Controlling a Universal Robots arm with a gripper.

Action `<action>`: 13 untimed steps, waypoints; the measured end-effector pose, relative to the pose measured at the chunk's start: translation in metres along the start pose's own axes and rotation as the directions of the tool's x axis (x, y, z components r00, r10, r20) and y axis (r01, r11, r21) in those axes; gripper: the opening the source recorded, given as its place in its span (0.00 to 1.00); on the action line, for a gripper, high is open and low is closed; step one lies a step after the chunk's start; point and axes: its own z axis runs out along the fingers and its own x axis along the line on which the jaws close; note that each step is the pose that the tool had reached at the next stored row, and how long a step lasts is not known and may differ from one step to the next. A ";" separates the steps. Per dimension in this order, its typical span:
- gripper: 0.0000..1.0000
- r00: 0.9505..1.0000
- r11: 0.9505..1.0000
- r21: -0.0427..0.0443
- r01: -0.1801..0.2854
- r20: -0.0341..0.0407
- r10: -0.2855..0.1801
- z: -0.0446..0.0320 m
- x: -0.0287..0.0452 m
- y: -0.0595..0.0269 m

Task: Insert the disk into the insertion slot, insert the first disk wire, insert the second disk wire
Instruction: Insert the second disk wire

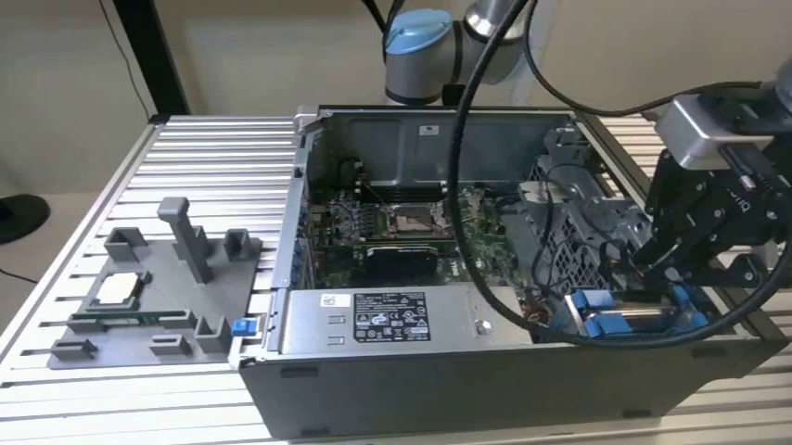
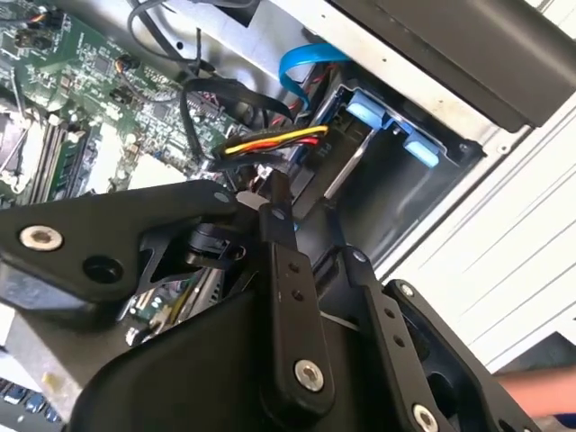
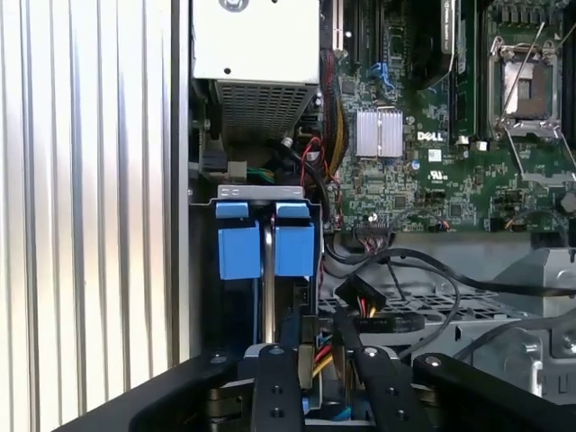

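On the ribbed aluminium bench (image 1: 198, 139), toward the exterior view's left, a grey moulded fixture tray (image 1: 148, 306) stands with its upright pegs and pockets shaped to keep spare parts steady, well apart from the work. Next comes the open computer case (image 1: 495, 380), lying on its side so its inside faces up for the arm — a green motherboard (image 1: 396, 227) in the middle, the grey labelled power-supply box (image 1: 384, 320) along the near wall. Further to the exterior view's right, the disk (image 1: 632, 320) sits down in the insertion slot (image 3: 261, 193) at the case's corner, its blue plastic carrier tabs standing up beside the grey sheet-metal bay, so the first step looks done. Above it hangs the gripper (image 1: 662, 264), black and angular. In the second wrist view the jaws are open beside a black wire connector (image 2: 270, 193) trailing yellow, red and black leads (image 2: 270, 141); a flat blue data cable (image 2: 301, 67) loops just beside the bay
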 end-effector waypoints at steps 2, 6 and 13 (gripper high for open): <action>1.00 1.000 1.000 -0.002 0.000 0.000 0.000 -0.0075 -0.0011 0.0004; 1.00 1.000 1.000 -0.003 -0.001 0.000 0.001 -0.0241 -0.0035 0.0015; 1.00 1.000 1.000 -0.003 -0.001 0.000 0.001 -0.0248 -0.0035 0.0015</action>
